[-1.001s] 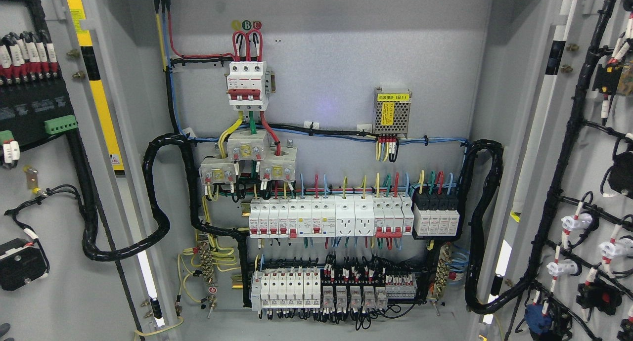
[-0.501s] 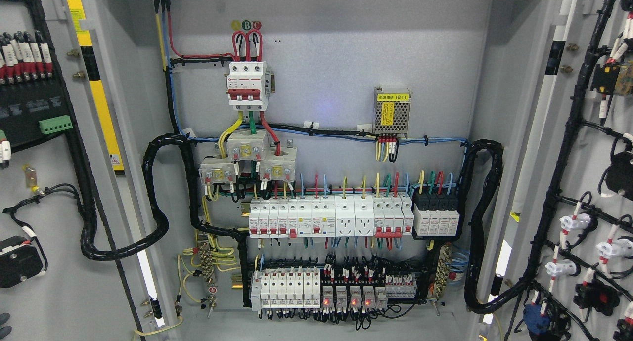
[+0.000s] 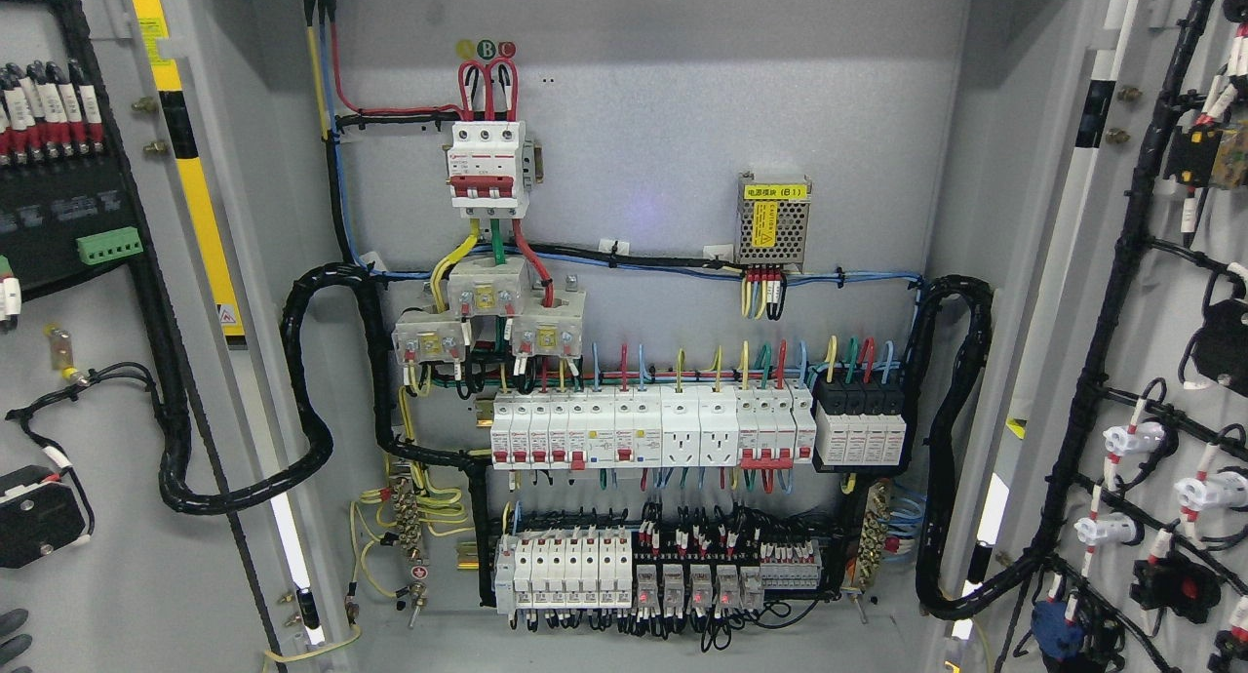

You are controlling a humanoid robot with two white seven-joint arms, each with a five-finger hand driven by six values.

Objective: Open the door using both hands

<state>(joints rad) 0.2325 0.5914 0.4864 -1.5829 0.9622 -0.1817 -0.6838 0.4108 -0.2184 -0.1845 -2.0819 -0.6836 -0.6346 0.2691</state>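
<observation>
The grey electrical cabinet [image 3: 663, 117] stands with both doors swung wide. Its left door [image 3: 117, 575] fills the picture's left edge, inner face towards me, with black modules and a cable harness on it. The right door [image 3: 1170, 361] fills the right edge and also carries wired parts. A dark bit of my left hand [image 3: 10, 636] shows at the lower left corner, at the left door's lower part; whether it touches the door I cannot tell. My right hand is out of the picture.
Inside are a red-and-white main breaker [image 3: 487, 171], a small power supply [image 3: 773, 221], rows of white breakers [image 3: 648, 429] and relays [image 3: 697, 580]. Thick black cable looms [image 3: 312, 390] run from the cabinet to each door.
The left door has swung slightly further outward, its parts shifting left. My left hand has risen a little into the lower left corner. Red lights now glow on the bottom relays.
</observation>
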